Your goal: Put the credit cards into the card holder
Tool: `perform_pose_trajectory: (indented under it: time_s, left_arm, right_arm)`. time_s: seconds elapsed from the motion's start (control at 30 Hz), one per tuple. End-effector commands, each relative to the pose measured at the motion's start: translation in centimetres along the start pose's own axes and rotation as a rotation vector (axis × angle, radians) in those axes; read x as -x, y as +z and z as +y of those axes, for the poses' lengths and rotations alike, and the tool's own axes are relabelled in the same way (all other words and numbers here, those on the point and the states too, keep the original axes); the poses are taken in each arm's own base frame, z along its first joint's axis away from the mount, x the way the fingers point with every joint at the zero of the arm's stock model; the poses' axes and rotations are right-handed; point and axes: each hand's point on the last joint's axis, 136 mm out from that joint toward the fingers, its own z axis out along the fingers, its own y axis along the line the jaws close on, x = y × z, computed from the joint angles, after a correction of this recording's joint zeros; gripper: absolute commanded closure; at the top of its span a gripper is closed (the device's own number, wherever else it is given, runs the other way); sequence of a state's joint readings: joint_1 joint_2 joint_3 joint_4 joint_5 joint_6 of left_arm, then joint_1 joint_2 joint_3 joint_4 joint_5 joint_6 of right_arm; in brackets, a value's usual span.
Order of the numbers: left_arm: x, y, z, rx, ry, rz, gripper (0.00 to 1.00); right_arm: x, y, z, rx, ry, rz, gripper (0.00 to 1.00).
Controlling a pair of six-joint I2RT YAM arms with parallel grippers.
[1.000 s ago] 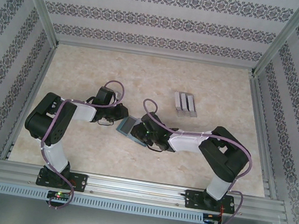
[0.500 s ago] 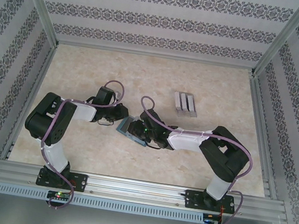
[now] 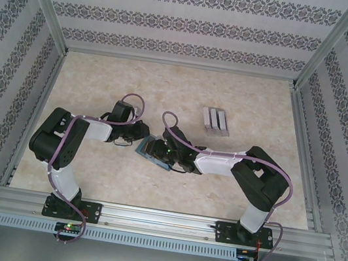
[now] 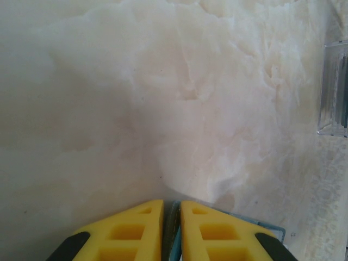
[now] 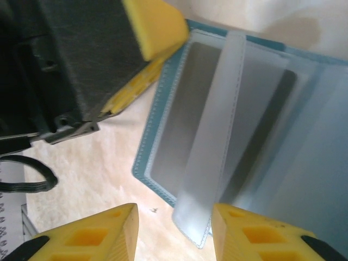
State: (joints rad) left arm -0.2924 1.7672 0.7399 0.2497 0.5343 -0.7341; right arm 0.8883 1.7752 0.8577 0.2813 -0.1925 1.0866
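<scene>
Teal-blue, the card holder (image 3: pixel 150 148) lies open in the middle of the pale stone table (image 3: pixel 102 79), between the two arms. The left gripper (image 4: pixel 172 205) has its yellow fingers nearly together, pinching the holder's edge. The right gripper (image 5: pixel 175 217) has its fingers spread apart, with a pale inner leaf (image 5: pixel 217 125) poking between them. A grey card (image 5: pixel 182 119) may sit in a pocket, but it is hard to tell. A clear stand (image 3: pixel 215 121) sits further up and to the right.
</scene>
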Motion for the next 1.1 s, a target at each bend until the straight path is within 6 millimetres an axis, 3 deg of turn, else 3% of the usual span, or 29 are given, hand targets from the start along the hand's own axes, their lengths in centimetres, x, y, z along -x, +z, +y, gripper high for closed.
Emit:
perform_pose_trajectory:
  time_s: [0.0,0.2,0.43,0.57,0.8,1.07]
  left_arm:
    - [-3.1,1.0,4.0,0.126,-0.055,0.092,0.83]
    - [-2.5,0.4,3.6,0.110,-0.053,0.067,0.81]
    - [-1.8,-0.8,3.7,0.094,-0.073,0.017,0.61]
    - [-1.7,-1.2,3.0,0.064,-0.066,0.015,0.52]
    - [-2.1,-0.8,1.9,-0.002,-0.032,0.055,0.47]
    - [-2.6,-0.6,2.7,0.076,0.006,0.104,0.47]
  right_arm:
    - [0.1,0.1,2.5,0.097,-0.079,-0.007,0.59]
    - [0.4,0.2,3.2,0.157,-0.075,-0.017,0.58]
    - [0.8,-0.3,3.9,0.201,-0.088,-0.037,0.60]
    - [1.8,-1.5,3.1,0.184,-0.091,-0.074,0.60]
    - [6.3,-6.9,-2.3,-0.031,-0.091,-0.214,0.59]
    - [11.6,-14.4,-6.9,-0.468,-0.320,-0.321,0.50]
